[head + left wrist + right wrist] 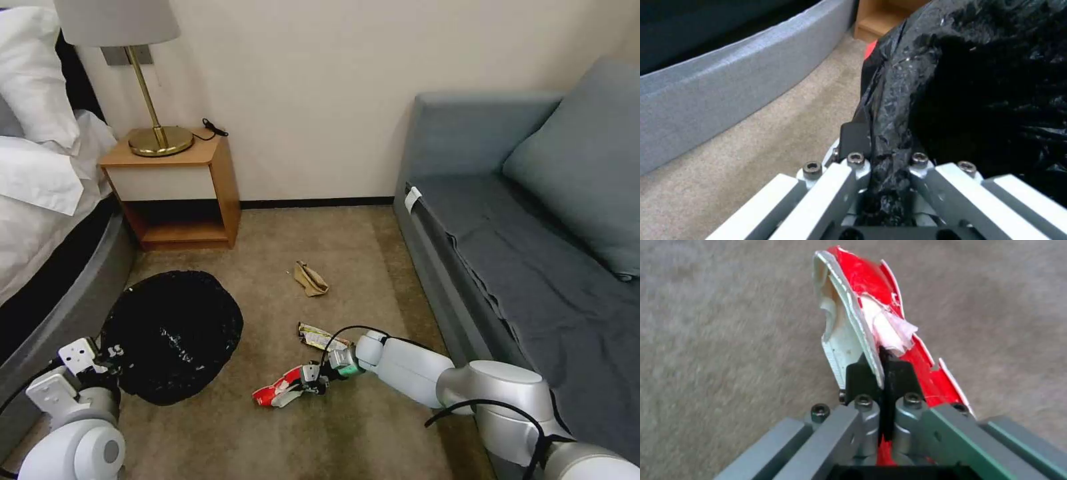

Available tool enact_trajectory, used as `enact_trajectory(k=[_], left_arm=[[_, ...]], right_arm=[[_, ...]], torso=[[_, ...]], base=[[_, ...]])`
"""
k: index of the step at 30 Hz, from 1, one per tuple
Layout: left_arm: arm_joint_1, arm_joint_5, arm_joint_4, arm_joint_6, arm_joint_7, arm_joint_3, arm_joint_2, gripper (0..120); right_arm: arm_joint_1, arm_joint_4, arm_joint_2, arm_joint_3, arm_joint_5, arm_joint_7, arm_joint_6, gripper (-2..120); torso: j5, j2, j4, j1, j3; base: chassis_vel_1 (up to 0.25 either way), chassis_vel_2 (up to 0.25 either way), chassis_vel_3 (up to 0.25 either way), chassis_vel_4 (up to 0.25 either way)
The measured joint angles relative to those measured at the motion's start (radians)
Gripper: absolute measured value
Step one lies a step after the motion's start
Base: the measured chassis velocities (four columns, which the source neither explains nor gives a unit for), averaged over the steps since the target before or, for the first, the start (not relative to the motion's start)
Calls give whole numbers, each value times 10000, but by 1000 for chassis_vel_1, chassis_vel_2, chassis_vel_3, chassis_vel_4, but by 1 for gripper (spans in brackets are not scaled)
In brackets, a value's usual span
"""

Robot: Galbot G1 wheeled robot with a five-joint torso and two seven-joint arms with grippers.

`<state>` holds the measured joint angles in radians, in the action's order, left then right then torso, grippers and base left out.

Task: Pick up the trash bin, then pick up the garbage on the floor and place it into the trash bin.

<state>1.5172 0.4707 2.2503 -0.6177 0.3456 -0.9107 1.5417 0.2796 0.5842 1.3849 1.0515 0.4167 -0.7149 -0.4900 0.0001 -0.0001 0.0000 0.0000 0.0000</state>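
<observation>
The trash bin [172, 333], lined with a crinkly black bag, sits low at the left of the carpet. My left gripper [107, 360] is shut on its bagged rim [889, 146]. A red-and-white crumpled wrapper [277, 392] is pinched between the black pads of my right gripper [308, 380], which is shut on it [862, 323] just above the carpet, to the right of the bin. Two more pieces of garbage lie on the floor: a white-yellow snack wrapper [319, 337] beside the right wrist and a tan crumpled paper [311, 279] farther off.
A grey sofa [533, 253] runs along the right. A wooden nightstand [177, 193] with a brass lamp [150, 127] stands against the far wall. The bed's grey base [60, 313] curves close to the bin on the left.
</observation>
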Motion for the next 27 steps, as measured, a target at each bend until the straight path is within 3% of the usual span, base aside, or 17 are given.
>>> enact_trajectory(k=[10, 12, 14, 21, 27], left_arm=[[-6, -11, -50, -41, 28, 76, -54, 3], [8, -16, -47, -51, 41, 87, -74, 3], [20, -6, -17, -72, 43, 88, -95, 3], [84, -74, -25, -74, 49, 164, -83, 3], [101, -186, -59, -72, 54, 343, -65, 3]], right_arm=[[-489, 1778, -1302, -246, 708, 137, 47, 0], [-669, 2396, -1935, -337, 914, 145, -8, 0], [-805, 2866, -2560, -712, 1032, 122, -182, 0], [-969, 3519, -3335, -1574, 1272, 109, -300, 0], [-908, 5469, -4123, -2632, 1954, 864, 42, 0]], torso=[[3, 0, 2, 0, 0], [-1, 1, 0, 0, 0], [1, 0, -4, 0, 0], [0, 0, -1, 0, 0], [2, 2, -1, 0, 0]], base=[[0, 0, 0, 0], [0, 0, 0, 0], [0, 0, 0, 0], [0, 0, 0, 0], [0, 0, 0, 0]])
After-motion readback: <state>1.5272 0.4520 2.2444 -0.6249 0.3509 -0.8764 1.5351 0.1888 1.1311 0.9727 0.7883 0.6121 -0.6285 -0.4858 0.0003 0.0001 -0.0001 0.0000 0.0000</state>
